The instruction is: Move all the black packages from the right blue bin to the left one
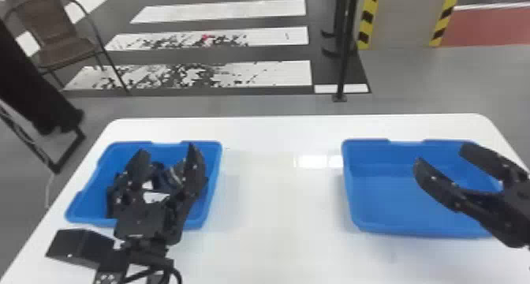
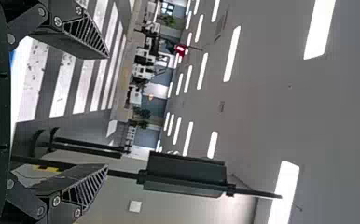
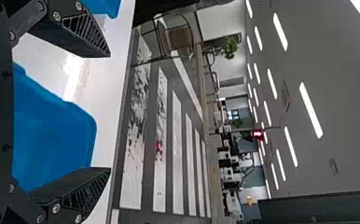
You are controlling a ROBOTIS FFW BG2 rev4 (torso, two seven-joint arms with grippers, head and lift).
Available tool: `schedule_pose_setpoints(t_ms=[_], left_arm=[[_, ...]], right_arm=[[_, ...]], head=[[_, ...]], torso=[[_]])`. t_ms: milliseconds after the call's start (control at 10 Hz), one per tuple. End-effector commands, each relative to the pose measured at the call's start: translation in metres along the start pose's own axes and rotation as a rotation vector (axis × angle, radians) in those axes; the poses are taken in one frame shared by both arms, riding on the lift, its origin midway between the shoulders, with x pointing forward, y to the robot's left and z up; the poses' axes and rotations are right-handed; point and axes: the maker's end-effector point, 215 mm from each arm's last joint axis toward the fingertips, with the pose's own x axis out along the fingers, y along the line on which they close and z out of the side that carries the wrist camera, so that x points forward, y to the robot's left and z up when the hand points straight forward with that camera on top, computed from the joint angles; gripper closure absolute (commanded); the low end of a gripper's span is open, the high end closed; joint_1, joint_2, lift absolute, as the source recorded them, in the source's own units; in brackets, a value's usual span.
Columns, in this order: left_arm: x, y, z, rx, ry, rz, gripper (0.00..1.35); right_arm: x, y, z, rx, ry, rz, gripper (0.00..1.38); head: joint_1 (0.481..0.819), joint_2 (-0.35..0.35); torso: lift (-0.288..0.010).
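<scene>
In the head view my left gripper [image 1: 167,161] stands open over the left blue bin [image 1: 75,198]. Behind and between its fingers, dark packages [image 1: 161,178] lie in that bin, partly hidden by the arm. My right gripper [image 1: 441,155] is open above the right blue bin [image 1: 394,196], whose visible floor is bare. The left wrist view has the left gripper [image 2: 107,112] with its two fingers wide apart and nothing between them. In the right wrist view the right gripper [image 3: 109,112] is likewise spread and holds nothing, with the right bin [image 3: 52,135] beyond it.
Both bins stand on a white table [image 1: 276,192] with a wide gap between them. Behind the table are a black post [image 1: 344,58] and, at the far left, a brown chair [image 1: 59,34].
</scene>
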Motion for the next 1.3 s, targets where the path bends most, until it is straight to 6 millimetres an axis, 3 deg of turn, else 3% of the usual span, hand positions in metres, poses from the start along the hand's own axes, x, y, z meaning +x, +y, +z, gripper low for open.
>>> schedule_pose_setpoints(t_ms=[0,300,400,500,800,1200], left_arm=[[-0.017,-0.015,-0.017,0.024,0.054,-0.015,0.23],[-0.024,-0.015,-0.059,0.081,0.243,-0.013,0.23],[-0.025,-0.015,-0.059,0.089,0.25,-0.014,0.23],[-0.021,-0.015,-0.044,0.116,0.197,-0.015,0.23],[-0.025,-0.011,-0.028,0.133,0.145,0.007,0.23],[-0.025,-0.011,-0.026,0.12,0.139,0.009,0.23]], right_arm=[[-0.029,-0.012,0.009,-0.108,-0.004,-0.11,0.17],[-0.034,-0.024,-0.007,-0.123,-0.006,-0.144,0.17],[-0.032,-0.029,-0.01,-0.125,-0.029,-0.148,0.17],[-0.031,-0.032,-0.013,-0.121,-0.037,-0.151,0.17],[-0.038,-0.031,-0.01,-0.133,-0.047,-0.183,0.18],[-0.038,-0.032,-0.01,-0.131,-0.048,-0.187,0.18]], head=[[0.695,0.057],[0.695,-0.021],[0.695,-0.03],[0.695,-0.033],[0.695,-0.035],[0.695,-0.032]], torso=[[-0.154],[-0.154],[-0.154],[-0.154],[-0.154],[-0.154]])
